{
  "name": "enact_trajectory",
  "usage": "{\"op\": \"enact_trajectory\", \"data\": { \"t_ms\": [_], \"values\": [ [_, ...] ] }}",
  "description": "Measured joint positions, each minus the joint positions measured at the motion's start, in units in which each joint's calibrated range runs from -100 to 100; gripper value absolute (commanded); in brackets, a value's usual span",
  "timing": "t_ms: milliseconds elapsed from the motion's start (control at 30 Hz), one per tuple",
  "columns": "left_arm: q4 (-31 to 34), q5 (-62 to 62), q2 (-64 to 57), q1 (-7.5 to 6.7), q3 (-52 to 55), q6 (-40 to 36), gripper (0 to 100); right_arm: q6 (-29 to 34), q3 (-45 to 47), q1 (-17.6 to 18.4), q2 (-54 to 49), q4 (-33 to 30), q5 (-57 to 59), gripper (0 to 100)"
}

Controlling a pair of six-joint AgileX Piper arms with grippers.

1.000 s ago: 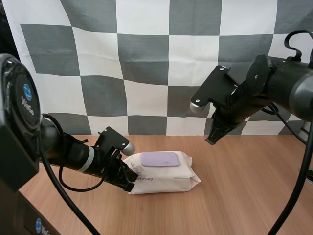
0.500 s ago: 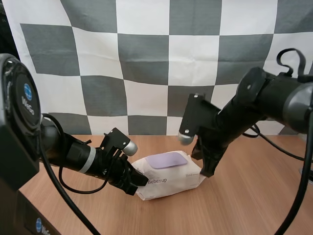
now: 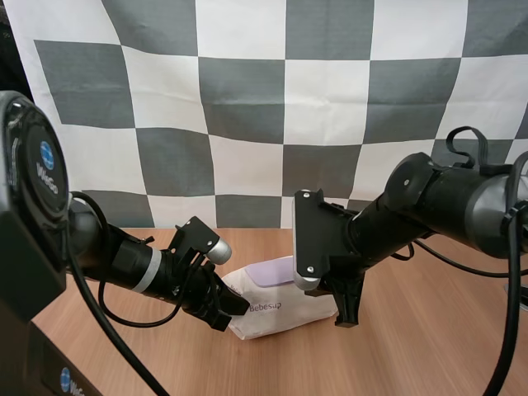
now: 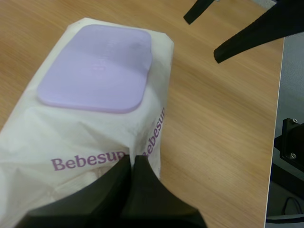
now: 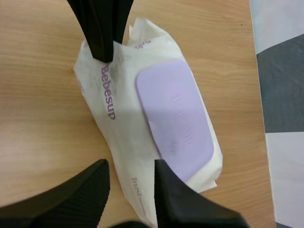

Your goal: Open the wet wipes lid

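A cream pack of wet wipes [image 3: 276, 312] marked "Bebesup" lies on the wooden table, its flat purple lid [image 3: 271, 272] closed on top. My left gripper [image 3: 233, 307] is shut on the wrapper at the pack's left end; in the left wrist view its fingers pinch the wrapper [image 4: 132, 164] just below the lid [image 4: 97, 69]. My right gripper [image 3: 346, 318] hangs low at the pack's right end. In the right wrist view its fingers [image 5: 130, 166] stand apart, open, with the pack's [image 5: 118, 123] edge between them and the lid [image 5: 175, 116] just beyond.
The wooden table [image 3: 429, 346] stretches bare to the right and in front of the pack. The table's right edge [image 4: 280, 95] shows past the pack in the left wrist view.
My right arm has swung down from high at the right to the pack's right end. The left gripper has nudged the pack a little to the right and tilted it.
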Motion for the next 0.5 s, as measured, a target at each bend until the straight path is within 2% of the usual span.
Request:
{"op": "enact_trajectory", "data": {
  "t_ms": [233, 500],
  "values": [
    [0.1, 0.0, 0.0, 0.00, 0.0, 0.0, 0, 0.0, 3.1, 0.0, 0.0, 7.6, -8.1, 55],
    [0.1, 0.0, 0.0, 0.00, 0.0, 0.0, 0, 0.0, 4.1, 0.0, 0.4, 9.7, -11.8, 55]
  ]
}}
